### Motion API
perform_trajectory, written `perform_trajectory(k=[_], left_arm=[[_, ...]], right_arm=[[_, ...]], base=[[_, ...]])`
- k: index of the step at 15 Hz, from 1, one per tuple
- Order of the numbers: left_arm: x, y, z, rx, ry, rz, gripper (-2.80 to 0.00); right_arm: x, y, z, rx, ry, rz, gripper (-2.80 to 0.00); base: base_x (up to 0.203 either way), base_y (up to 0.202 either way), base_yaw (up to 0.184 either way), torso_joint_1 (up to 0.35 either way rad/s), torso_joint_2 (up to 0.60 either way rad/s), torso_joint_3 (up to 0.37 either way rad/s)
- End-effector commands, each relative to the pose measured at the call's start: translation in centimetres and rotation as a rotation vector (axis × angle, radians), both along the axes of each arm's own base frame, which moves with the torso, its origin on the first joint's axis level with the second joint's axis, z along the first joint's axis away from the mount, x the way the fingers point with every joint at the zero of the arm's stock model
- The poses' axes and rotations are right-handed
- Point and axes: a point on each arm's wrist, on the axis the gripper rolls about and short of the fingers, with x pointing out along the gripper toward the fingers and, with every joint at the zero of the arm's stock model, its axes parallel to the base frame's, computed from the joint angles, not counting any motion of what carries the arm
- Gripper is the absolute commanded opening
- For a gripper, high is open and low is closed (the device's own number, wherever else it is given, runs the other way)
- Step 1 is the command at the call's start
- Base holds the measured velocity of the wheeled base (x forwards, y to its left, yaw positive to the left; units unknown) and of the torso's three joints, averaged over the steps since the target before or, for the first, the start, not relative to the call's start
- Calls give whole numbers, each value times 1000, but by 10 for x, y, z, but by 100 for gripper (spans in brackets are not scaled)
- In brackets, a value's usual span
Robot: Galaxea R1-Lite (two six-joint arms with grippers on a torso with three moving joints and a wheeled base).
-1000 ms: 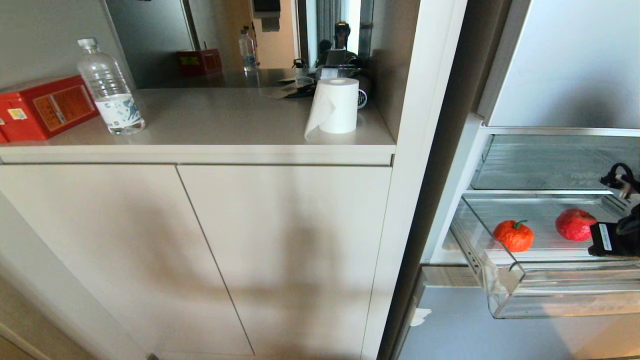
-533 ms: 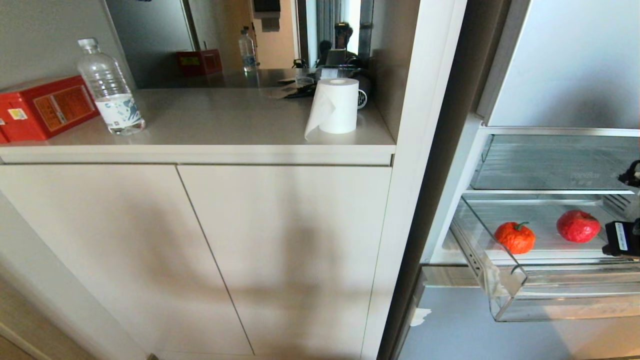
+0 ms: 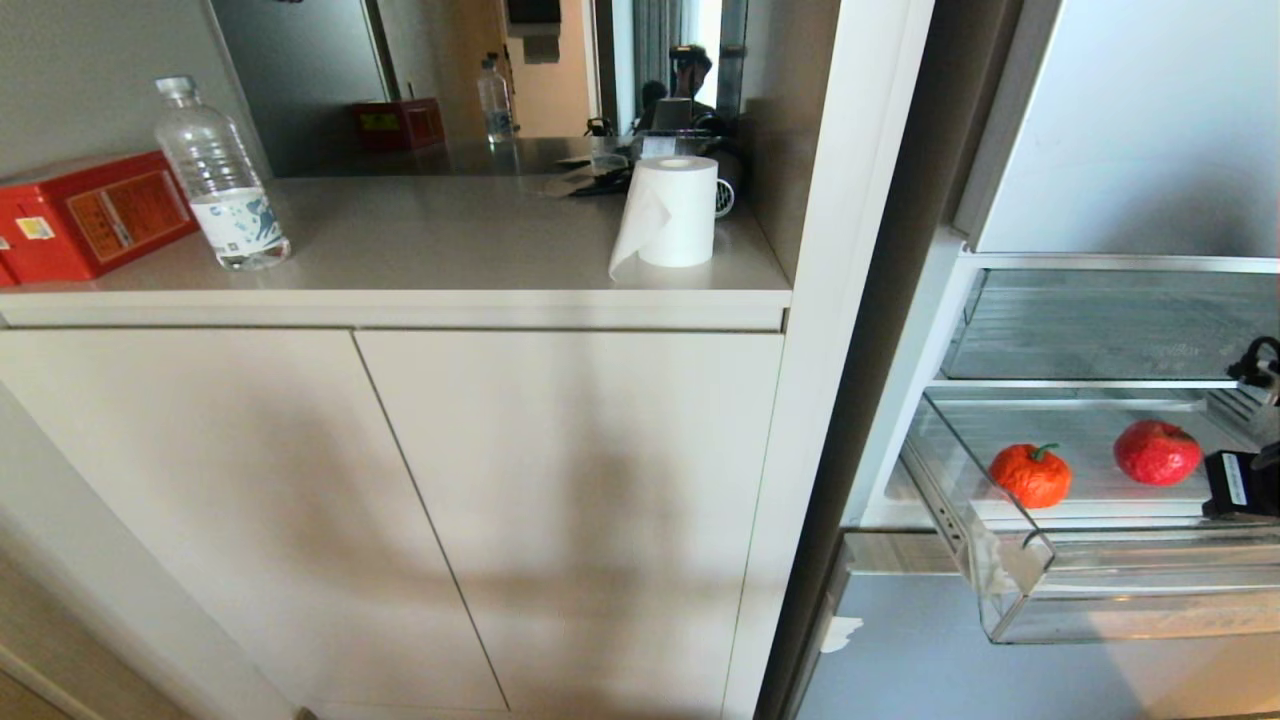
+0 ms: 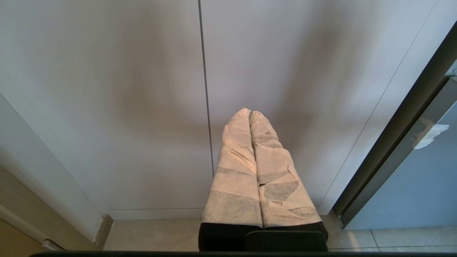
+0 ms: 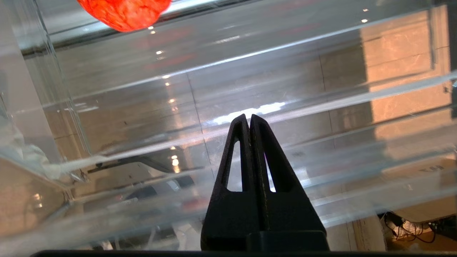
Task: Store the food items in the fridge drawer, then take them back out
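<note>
Both fruits, the orange one (image 3: 1029, 475) and the red one (image 3: 1157, 452), lie on the floor of the drawer (image 3: 1010, 560), which stands pulled out of the fridge. Storing looks done unless the drawer needs pushing in; removal not begun.

Right gripper (image 5: 249, 117) at the drawer's front, fingers together, empty. Left gripper (image 4: 249, 113) parked by the cabinet, fingers together.

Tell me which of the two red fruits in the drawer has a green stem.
The orange-red fruit, nearer the drawer's left end; the deeper red fruit shows none.
</note>
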Motion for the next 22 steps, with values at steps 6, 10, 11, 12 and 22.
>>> perform_trajectory(k=[6,10,11,12,22], left_arm=[[0,0,0,0,1,0,-280],[0,0,0,0,1,0,-280],[0,0,0,0,1,0,-280],[0,0,0,0,1,0,-280],[0,0,0,0,1,0,-280]], right_arm=[[-56,5,11,-24,-22,-21,-280],[-45,-1,9,-8,-20,-15,-280],[-45,-1,6,-3,-9,-17,-280],[-47,-2,4,2,-1,-23,-280],[-77,6,9,2,-44,-62,-280]], base=[[0,0,0,0,0,0],[0,0,0,0,0,0],[0,0,0,0,0,0],[0,0,0,0,0,0],[0,0,0,0,0,0]])
